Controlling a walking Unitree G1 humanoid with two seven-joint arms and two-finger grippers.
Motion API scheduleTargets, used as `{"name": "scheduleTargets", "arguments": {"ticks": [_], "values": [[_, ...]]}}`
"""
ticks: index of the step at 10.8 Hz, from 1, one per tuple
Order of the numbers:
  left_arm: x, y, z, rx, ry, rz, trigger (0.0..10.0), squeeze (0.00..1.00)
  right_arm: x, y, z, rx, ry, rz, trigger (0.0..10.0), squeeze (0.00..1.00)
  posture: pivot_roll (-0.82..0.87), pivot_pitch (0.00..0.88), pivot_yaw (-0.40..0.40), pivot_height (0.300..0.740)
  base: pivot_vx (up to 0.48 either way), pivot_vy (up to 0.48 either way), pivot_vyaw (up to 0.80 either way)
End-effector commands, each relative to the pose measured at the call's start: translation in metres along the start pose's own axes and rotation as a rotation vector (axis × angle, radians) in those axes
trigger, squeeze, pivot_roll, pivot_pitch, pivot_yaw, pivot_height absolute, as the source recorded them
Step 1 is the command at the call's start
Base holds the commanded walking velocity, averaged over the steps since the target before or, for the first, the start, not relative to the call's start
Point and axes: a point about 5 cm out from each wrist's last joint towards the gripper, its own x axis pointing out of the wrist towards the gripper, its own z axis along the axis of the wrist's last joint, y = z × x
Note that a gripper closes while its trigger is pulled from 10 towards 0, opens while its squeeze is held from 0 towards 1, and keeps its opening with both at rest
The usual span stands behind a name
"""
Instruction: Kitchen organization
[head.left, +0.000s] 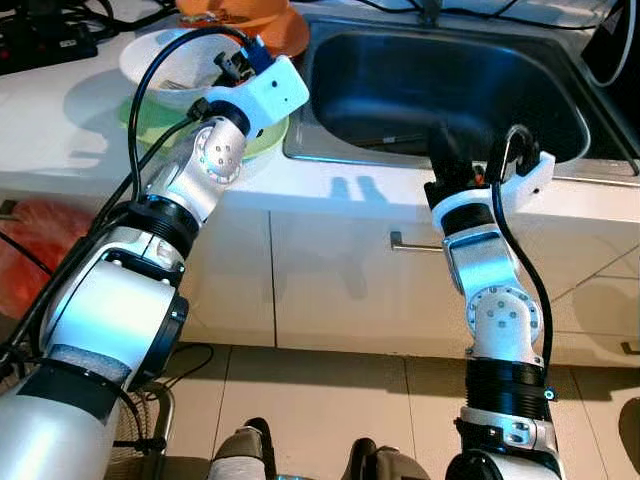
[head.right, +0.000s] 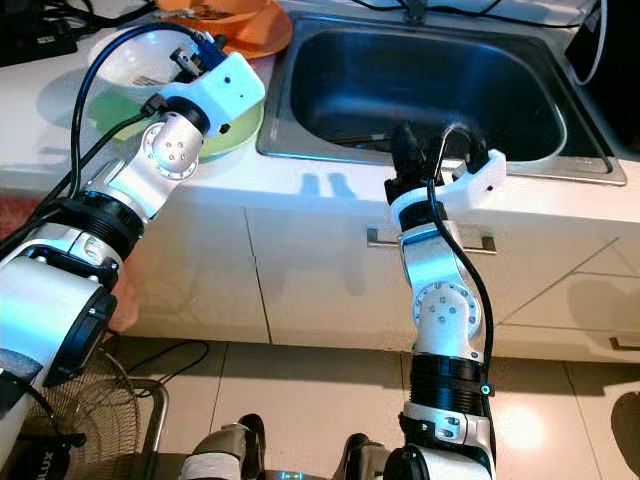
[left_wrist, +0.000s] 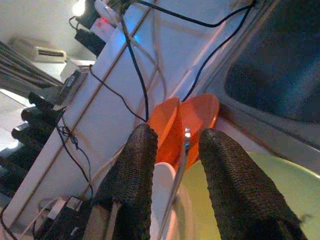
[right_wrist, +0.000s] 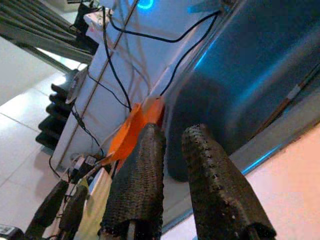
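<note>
Two arms are up at the table (head.left: 60, 120) in my feed, with white cabinet doors (head.left: 330, 280) below it and tiled floor (head.left: 320, 390) under those. Largest item on the table is the steel sink (head.right: 420, 75), set into the robot's right half; a thin stick-like utensil (right_wrist: 290, 97) lies on its bottom. Left of the sink, a pale green plate (head.right: 235, 125) sits on the table with a white bowl (head.left: 160, 65) resting on it. Behind these, touching the sink's rim corner, I see orange plastic dishes (left_wrist: 192, 120), two overlapping. Black cables (left_wrist: 135, 75) run over the table toward the back wall.

Left hand (left_wrist: 175, 175) hovers over the white bowl's rim, fingers (left_wrist: 135, 180) spread with a clear gap. A thin metal utensil handle (left_wrist: 180, 165) stands in that gap, rising from the bowl; I cannot tell whether either finger touches it.

Right hand (right_wrist: 172, 170) is at the sink's front edge, pointing into the basin. Its fingers (right_wrist: 140, 180) stand only a narrow gap apart, nothing between them.

A reddish bag (head.left: 35, 245) sits on the floor at far left. A wire fan grille (head.right: 110, 410) is low beside the left arm.
</note>
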Motion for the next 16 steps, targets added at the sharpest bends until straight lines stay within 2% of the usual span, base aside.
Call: {"name": "scheduleTargets", "arguments": {"ticks": [1,10,12,16], "values": [[0.005,0.005,0.011,0.019,-0.038,0.014,10.0,0.0,-0.005,0.005,-0.015,0.08,0.016,-0.005,10.0,0.0,0.07,0.208,-0.039,0.74,0.0,0.0,0.0],[0.003,0.005,0.0,0.09,0.018,0.006,10.0,0.0,-0.017,0.002,-0.017,0.087,0.026,-0.044,10.0,0.0,0.05,0.251,-0.043,0.74,0.0,0.0,0.0],[0.003,0.009,-0.004,0.094,0.043,0.028,10.0,0.0,-0.019,0.001,-0.018,0.09,0.029,-0.049,10.0,0.0,0.06,0.252,-0.043,0.74,0.0,0.0,0.0],[0.004,0.013,-0.001,0.092,0.033,0.068,10.0,0.0,-0.02,0.001,-0.018,0.096,0.027,-0.055,10.0,0.0,0.05,0.247,-0.042,0.74,0.0,0.0,0.0]]}}
